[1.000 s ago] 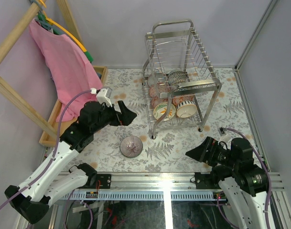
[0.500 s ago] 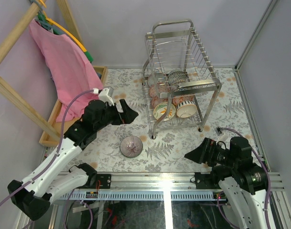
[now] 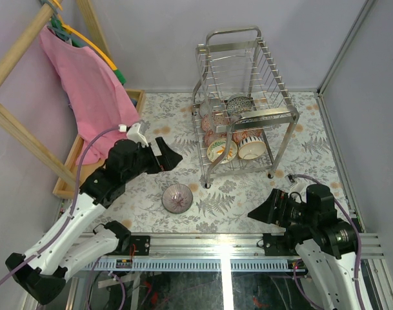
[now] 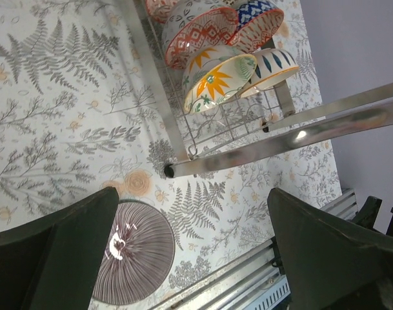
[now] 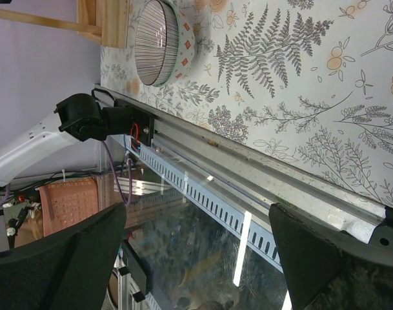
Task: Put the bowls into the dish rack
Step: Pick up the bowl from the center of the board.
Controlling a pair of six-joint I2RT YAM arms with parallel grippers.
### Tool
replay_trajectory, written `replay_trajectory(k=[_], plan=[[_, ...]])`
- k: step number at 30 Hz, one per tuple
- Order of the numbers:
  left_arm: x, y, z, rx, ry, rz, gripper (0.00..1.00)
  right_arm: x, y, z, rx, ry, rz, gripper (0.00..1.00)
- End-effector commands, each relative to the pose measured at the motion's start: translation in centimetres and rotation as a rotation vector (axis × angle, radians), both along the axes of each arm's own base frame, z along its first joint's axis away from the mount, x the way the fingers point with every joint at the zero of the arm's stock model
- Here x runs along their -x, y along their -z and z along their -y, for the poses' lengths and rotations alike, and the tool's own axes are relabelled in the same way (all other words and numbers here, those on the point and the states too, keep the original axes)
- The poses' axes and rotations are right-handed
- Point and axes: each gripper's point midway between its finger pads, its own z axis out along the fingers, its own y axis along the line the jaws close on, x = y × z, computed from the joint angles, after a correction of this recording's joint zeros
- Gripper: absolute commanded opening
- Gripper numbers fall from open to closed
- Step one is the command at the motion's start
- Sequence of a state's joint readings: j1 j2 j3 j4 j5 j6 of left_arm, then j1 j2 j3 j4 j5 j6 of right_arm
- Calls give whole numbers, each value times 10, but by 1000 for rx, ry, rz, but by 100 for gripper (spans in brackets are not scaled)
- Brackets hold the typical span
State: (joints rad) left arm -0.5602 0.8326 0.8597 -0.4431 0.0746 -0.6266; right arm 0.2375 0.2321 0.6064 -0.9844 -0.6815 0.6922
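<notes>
Lone striped bowl [image 3: 177, 197] near, yet apart from, the gaping left pincer [image 3: 172, 155]

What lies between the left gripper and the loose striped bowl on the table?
Between left gripper and bowl, only bare fern-printed tablecloth, in the top view.

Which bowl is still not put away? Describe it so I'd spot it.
Find the tall chrome dish rack at the back of the fern-patterned table. Near its front left leg, toward the near edge, one bowl sits alone, upright on the tabletop. Unlike the colourful bowls tilted on edge in the rack, it is greyish with fine radiating stripes inside.
</notes>
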Motion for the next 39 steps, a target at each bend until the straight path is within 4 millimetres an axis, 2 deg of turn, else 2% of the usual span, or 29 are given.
replay_trajectory(k=[1, 4, 8, 14, 19, 26, 32, 39], plan=[[15, -3, -15, 18, -54, -35, 100, 18, -10, -6, -55, -62, -22, 99], [23, 0, -23, 40, -80, -29, 100, 17, -14, -5, -48, -62, -16, 100], [31, 7, -24, 50, -66, -37, 100, 14, -17, -5, -35, -69, -7, 100], [35, 24, -15, 64, -32, -113, 100, 6, -5, -8, -33, -81, -30, 99], [37, 46, -10, 81, -36, -179, 100, 3, 7, -8, -23, -83, -54, 100], [38, 67, -10, 48, -34, -215, 100, -4, 7, -7, 1, -80, -37, 99], [37, 66, -7, 52, -18, -213, 100, -13, 12, -7, -5, -32, -50, 100], [42, 70, 0, 87, 19, -213, 100, -13, 21, -4, -3, 21, -92, 100]])
